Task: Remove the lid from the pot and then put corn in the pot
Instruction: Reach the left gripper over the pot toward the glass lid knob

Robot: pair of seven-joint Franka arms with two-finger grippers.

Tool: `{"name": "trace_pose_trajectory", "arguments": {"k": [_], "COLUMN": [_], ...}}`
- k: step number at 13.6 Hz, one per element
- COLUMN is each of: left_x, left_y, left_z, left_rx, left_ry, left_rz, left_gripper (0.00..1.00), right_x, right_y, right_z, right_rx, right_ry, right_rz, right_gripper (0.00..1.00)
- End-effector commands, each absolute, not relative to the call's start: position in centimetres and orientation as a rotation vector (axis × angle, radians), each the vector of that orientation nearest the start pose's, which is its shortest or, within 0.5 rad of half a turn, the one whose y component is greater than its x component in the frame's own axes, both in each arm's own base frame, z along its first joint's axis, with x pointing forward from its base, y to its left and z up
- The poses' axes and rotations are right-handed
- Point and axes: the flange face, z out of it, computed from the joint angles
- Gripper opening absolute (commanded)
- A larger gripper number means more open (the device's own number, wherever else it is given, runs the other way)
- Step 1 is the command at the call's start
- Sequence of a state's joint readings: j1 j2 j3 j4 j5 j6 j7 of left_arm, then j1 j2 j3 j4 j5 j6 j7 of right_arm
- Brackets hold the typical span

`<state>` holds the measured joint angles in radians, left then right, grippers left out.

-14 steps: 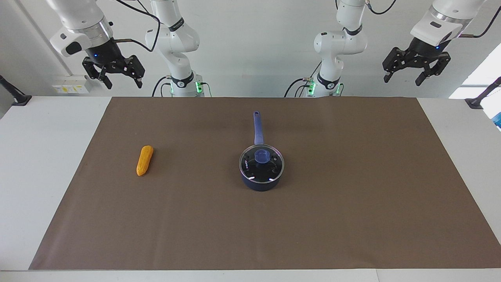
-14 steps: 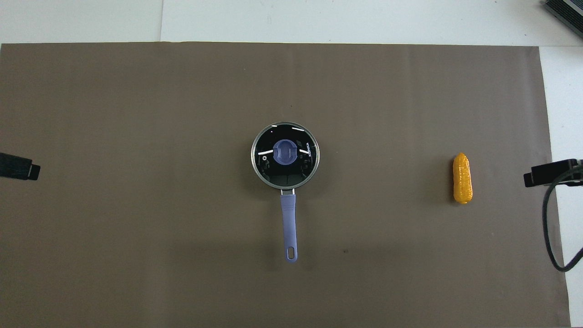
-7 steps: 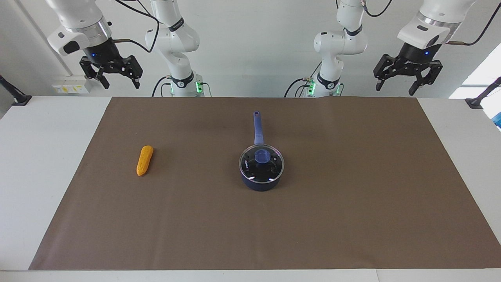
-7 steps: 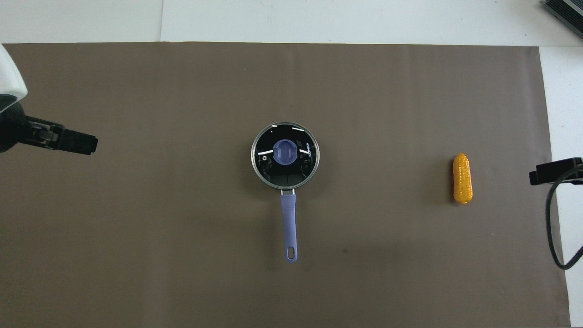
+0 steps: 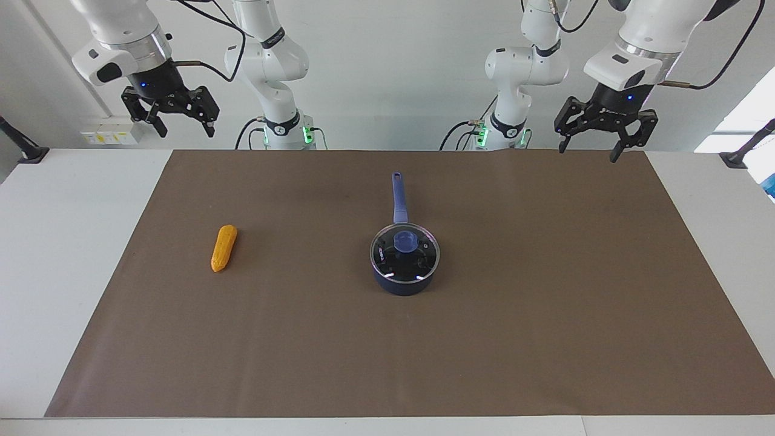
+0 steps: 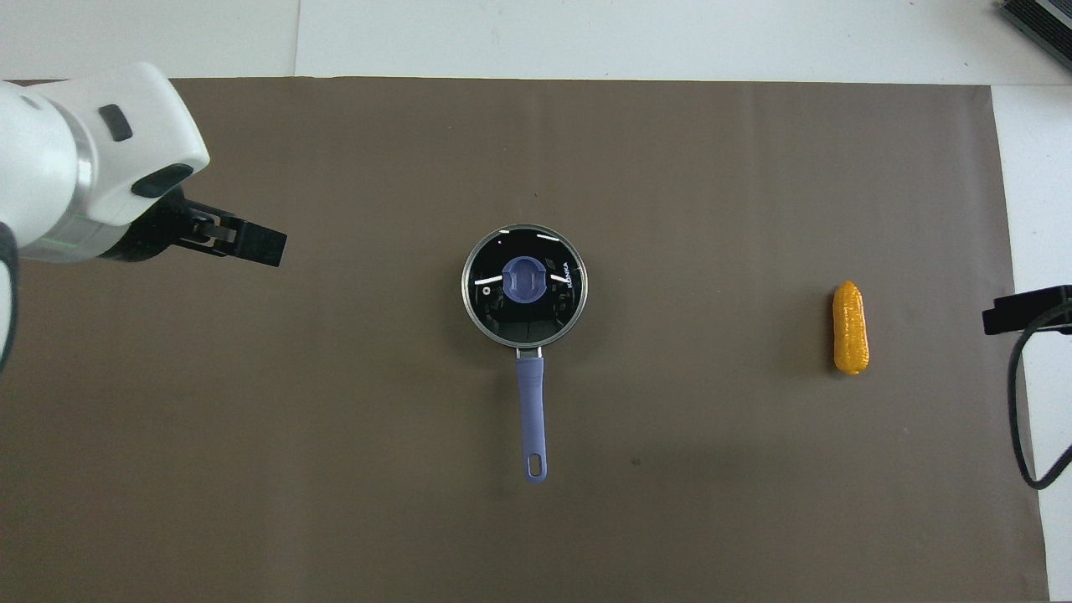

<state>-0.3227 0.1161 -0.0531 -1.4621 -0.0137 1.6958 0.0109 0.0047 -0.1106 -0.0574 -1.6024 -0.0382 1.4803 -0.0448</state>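
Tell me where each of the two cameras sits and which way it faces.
Facing view: high across the table, facing both arms; left gripper and right gripper hang open.
Overhead view: above the robots' end, looking steeply down; the left wrist and right fingertip show.
Shared: the pot with its lid on, the corn.

A brown mat (image 5: 545, 303) covers most of the white table (image 5: 66, 242).

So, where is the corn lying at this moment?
The corn lies flat on the brown mat, toward the right arm's end of the table, level with the pot and well apart from it; nothing touches it.
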Motion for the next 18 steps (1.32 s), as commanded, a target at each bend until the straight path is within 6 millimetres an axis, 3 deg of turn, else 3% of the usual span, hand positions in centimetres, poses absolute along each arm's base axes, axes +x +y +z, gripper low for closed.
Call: {"name": "trace_pose_trajectory", "arguments": {"k": [1, 6, 8, 13, 15, 18], "left_x": [56.2, 56.0, 55.6, 56.1, 55.3, 55.5], "left_y": [-26.0, -32.9, -37.0, -40.3, -41.8, -42.2], "left_z": [59.8, 54.9, 51.2, 47.3, 46.3, 45.3], "left_rx": [-3.116, -3.104, -3.081, -3.099, -3.099, -3.106], "left_ry": [0.582, 0.559, 0.511, 0.484, 0.424, 0.403], "left_rz": [-0.192, -0.206, -0.198, -0.225, -0.227, -0.241], "left_gripper": [1.00, 1.00, 1.00, 1.00, 1.00, 1.00], "right_x": [50.9, 50.9, 50.9, 50.9, 50.9, 50.9], "right_y": [-2.9, -2.9, -2.9, -2.9, -2.9, -2.9], "right_z": [66.3, 66.3, 66.3, 66.3, 66.3, 66.3], "right_rx": [-3.169, -3.169, -3.169, -3.169, -3.169, -3.169], "right_ry": [0.021, 0.028, 0.023, 0.026, 0.023, 0.026], "right_rz": [-0.001, -0.001, -0.001, -0.001, -0.001, -0.001], "right_gripper": [1.00, 1.00, 1.00, 1.00, 1.00, 1.00]}}
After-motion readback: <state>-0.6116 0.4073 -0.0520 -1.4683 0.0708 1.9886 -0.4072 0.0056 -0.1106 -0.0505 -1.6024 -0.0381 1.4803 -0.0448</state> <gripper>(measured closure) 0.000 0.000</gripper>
